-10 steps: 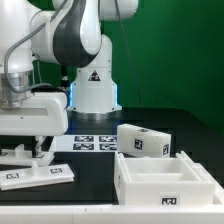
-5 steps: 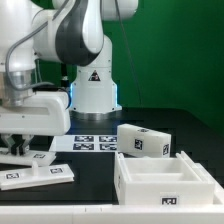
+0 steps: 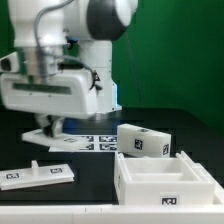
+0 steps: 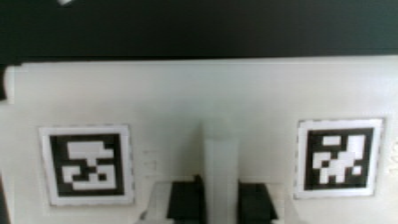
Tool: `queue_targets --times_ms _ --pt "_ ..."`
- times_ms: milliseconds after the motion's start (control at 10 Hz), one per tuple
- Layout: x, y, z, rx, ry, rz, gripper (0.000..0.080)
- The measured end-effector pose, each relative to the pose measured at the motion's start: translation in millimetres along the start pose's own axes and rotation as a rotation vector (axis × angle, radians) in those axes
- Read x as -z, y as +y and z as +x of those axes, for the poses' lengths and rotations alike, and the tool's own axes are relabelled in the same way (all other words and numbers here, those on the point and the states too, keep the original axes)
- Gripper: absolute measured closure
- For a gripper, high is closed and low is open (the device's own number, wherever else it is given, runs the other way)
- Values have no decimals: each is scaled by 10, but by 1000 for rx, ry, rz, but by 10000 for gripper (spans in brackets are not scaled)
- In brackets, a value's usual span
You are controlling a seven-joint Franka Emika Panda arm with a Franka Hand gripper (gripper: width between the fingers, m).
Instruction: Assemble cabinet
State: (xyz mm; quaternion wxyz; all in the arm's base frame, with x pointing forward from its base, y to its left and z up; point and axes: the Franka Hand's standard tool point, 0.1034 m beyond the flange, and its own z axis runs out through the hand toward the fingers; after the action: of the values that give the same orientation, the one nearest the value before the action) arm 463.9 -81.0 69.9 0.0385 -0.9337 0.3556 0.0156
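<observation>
My gripper [image 4: 217, 200] is shut on the raised ridge of a white cabinet panel [image 4: 196, 110] that bears two tags, one on each side of the ridge. In the exterior view the gripper [image 3: 55, 126] hangs above the table's left-middle, over the near end of the marker board [image 3: 88, 143]; the held panel shows there under the fingers. A second flat white panel [image 3: 38, 174] lies on the table at the exterior view's left. A large open white box piece [image 3: 165, 176] stands at the front right. A smaller white box piece [image 3: 146, 142] stands behind it.
The white robot base [image 3: 92, 95] with a triangle sticker stands behind the marker board. A green wall closes the back. The table top is black.
The arm has swung up and toward the exterior view's right. The panel that lay farther back at the left is gone from the table and is now held in the gripper.
</observation>
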Motion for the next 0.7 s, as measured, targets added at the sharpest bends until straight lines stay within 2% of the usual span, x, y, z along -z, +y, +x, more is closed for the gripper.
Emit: queue_targets --times_ms 400,600,700 --pt "-19 -14 -17 2 9 0 735" --pt "-10 -170 -335 -256 -10 -4 735" --pt "-23 -367 -490 -391 -13 -7 735"
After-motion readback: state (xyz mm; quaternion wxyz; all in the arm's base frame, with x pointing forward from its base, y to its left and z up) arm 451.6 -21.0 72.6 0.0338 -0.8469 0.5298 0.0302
